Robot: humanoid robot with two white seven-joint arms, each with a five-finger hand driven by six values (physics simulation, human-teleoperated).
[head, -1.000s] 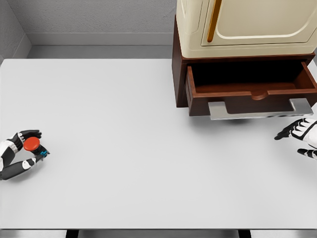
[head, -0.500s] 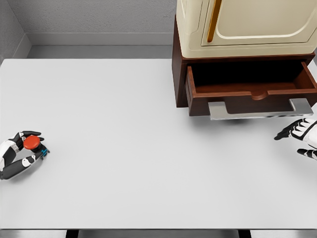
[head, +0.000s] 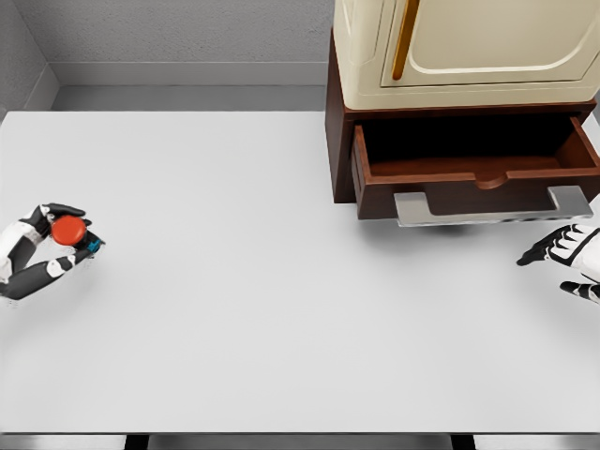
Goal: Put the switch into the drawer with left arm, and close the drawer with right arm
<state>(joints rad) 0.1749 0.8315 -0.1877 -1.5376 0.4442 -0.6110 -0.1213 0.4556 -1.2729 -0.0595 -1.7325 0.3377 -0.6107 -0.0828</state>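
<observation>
No text, label, brand, number or sign can be read on anything here.

A wide white bench [head: 244,281] is filling most of the view, its surface lying flat and evenly lit, with soft shadows falling under whatever is standing on it. Its near edge is running along the bottom, where two dark legs [head: 137,442] are showing beneath it against a grey floor. Beyond the far edge a grey speckled wall [head: 178,30] is rising, meeting a paler ledge [head: 187,75] that is running from left to right. At the far left a second grey wall [head: 17,56] is angling in to form a corner. At the far right a dark brown cabinet [head: 336,141] is standing on the bench, carrying a cream unit [head: 469,47] with a vertical orange handle [head: 402,42].
</observation>
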